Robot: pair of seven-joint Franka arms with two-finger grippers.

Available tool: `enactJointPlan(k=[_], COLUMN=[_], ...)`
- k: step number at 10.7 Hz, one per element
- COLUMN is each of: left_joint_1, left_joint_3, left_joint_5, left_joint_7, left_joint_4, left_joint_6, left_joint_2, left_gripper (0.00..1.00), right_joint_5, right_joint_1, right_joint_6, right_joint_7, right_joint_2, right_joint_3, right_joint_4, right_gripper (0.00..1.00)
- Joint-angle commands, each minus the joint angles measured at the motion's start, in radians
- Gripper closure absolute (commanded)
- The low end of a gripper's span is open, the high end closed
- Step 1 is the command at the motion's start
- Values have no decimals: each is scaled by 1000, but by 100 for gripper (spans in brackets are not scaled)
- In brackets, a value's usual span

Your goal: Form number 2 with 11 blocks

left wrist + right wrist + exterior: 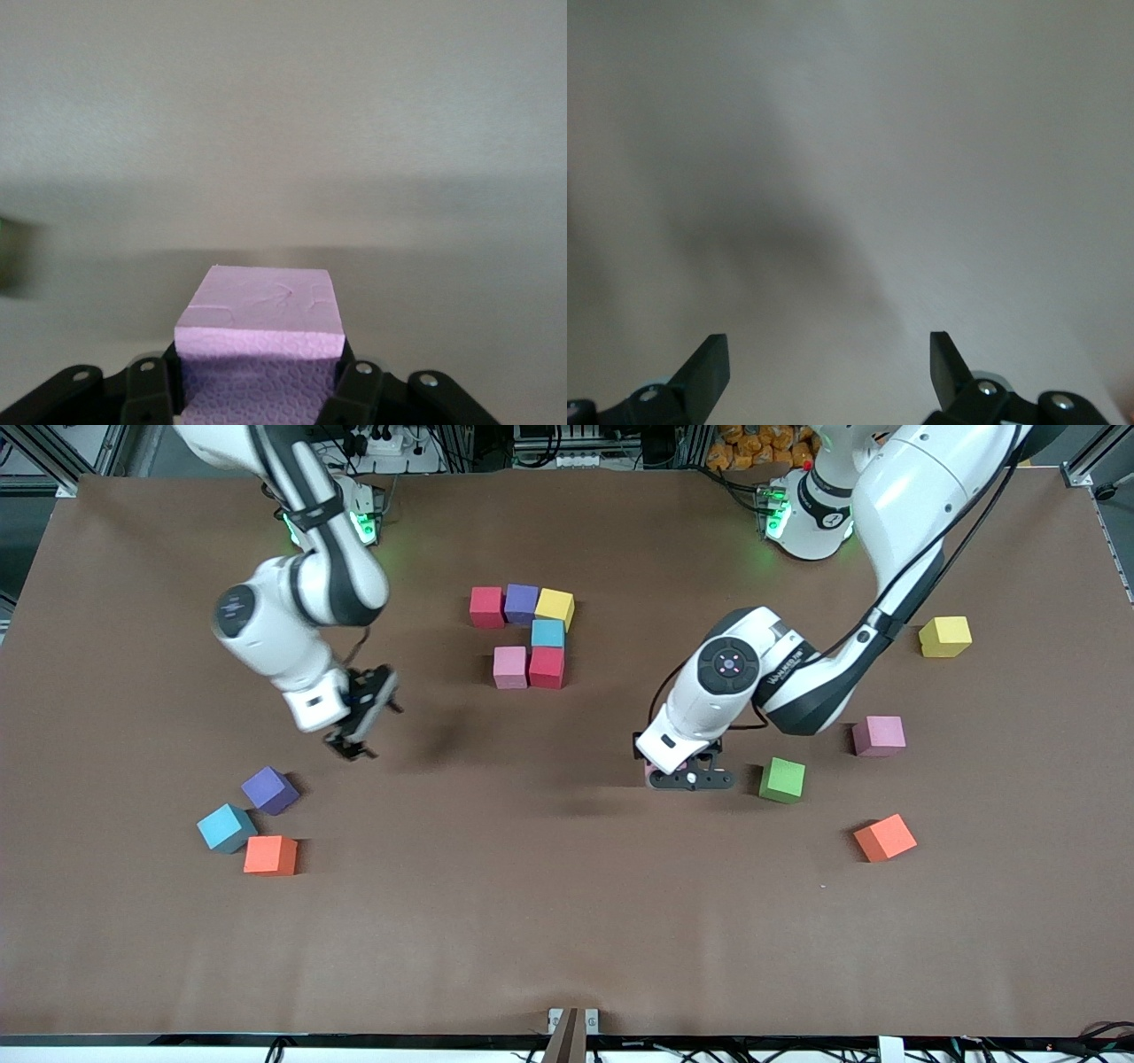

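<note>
Working up from the camera side of the surface [567, 921]: an orange block [270, 855], a light blue block [225, 827] and a purple block [269, 790] sit clustered toward the right arm's end, with a second orange block [885, 837] and a green block [782, 779] toward the left arm's end.

The left gripper [690, 779] is just beside the green one and has its fingers clamped on a pink block [261, 323]. Only the block's upper part is pinched, so I'd guess it could twist or slip in transit, and swinging wide might clip green.

The right gripper [361, 726] hangs spread wide and empty over bare brown.

Farther up there's another pink block [879, 735], then the started figure [530, 636] of six blocks touching mid-table, and a yellow block [944, 636]. Setting down crooked could shove those six out of line.
</note>
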Motion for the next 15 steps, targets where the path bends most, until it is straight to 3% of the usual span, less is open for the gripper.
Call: enactJointPlan(k=[1, 4, 7, 11, 15], left_joint_1=[-43, -94, -163, -264, -341], left_joint_3=[5, 5, 9, 9, 11], left_joint_5=[-22, -60, -74, -76, -84], left_joint_7=[-123, -290, -509, -790, -1194], left_joint_4=[28, 57, 91, 137, 197], left_joint_6=[-22, -20, -20, -18, -17], left_joint_2=[-7, -3, 25, 58, 74], left_gripper=[58, 58, 58, 58, 58], right_joint_5=[9, 13, 18, 39, 55], right_joint_1=[-116, -242, -355, -363, -366], right_joint_6=[-25, -47, -160, -154, -156], right_joint_7=[-36, -95, -137, -122, -122], right_joint_2=[4, 42, 174, 250, 317], right_joint_3=[9, 10, 12, 13, 13], right_joint_4=[9, 42, 171, 222, 283], right_gripper=[0, 0, 0, 0, 0])
